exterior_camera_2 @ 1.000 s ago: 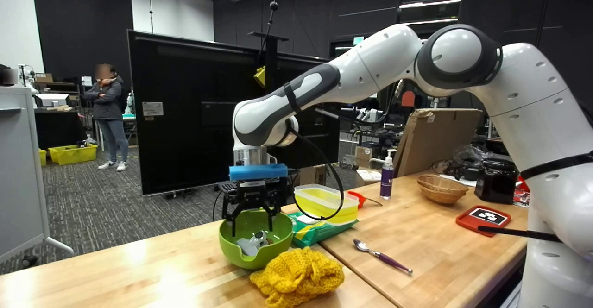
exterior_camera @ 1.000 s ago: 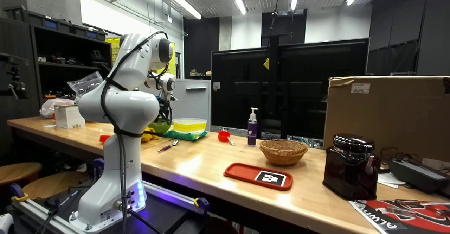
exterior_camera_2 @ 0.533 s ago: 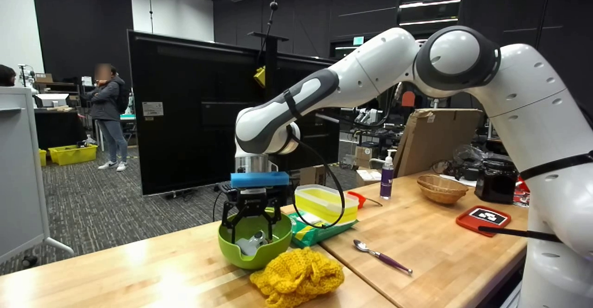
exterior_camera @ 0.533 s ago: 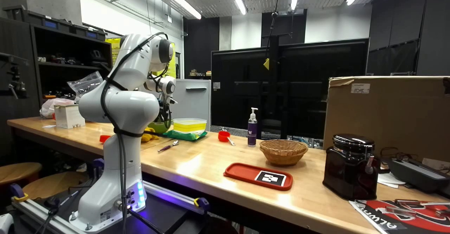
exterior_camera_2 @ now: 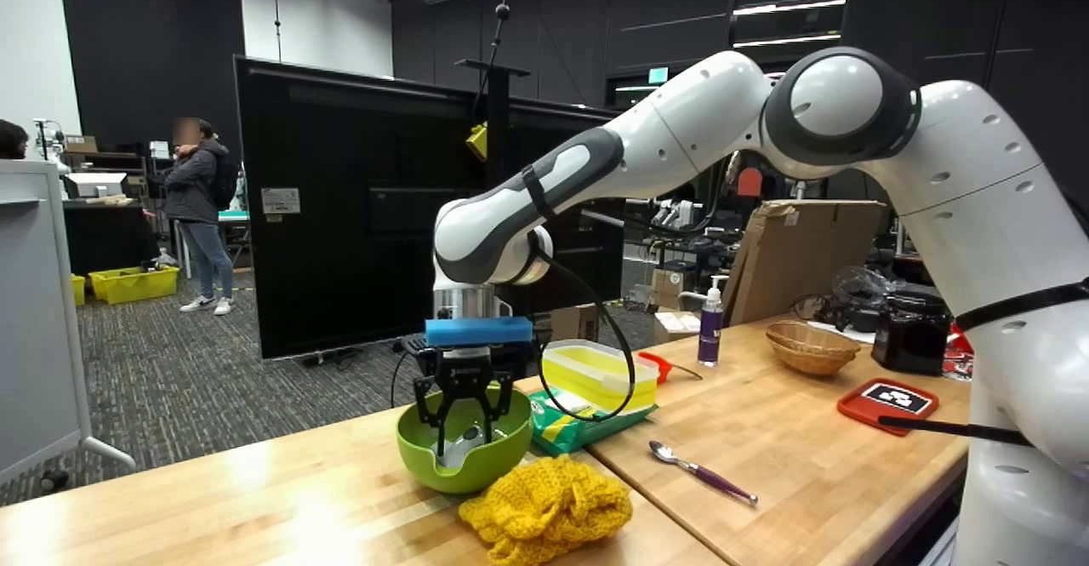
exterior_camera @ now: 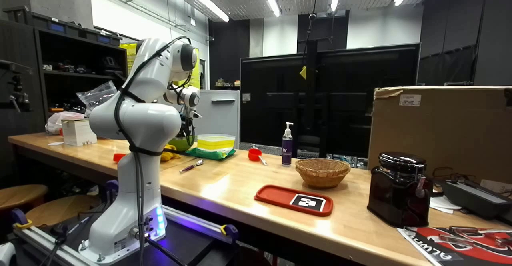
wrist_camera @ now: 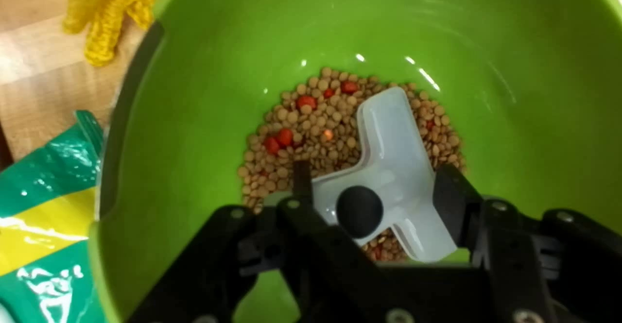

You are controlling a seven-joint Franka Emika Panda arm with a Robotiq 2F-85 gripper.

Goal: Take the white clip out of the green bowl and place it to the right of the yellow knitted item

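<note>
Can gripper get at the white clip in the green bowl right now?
Likely yes: in the wrist view, the gripper is down in the green bowl, fingers on either side of the white clip; the bowl's open top leaves the way free. Whether it grips the clip, I can't tell.

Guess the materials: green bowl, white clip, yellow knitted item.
Green bowl: probably plastic, glossy; sharp light glints sit on its smooth inner wall. Glazed ceramic isn't ruled out.
White clip: likely molded plastic, smooth and semi-gloss, perhaps slightly translucent; rounded edges and a milky sheen suggest it.
Yellow knitted item: matte yarn, chunky stitches show; wool or acrylic, can't tell.
</note>
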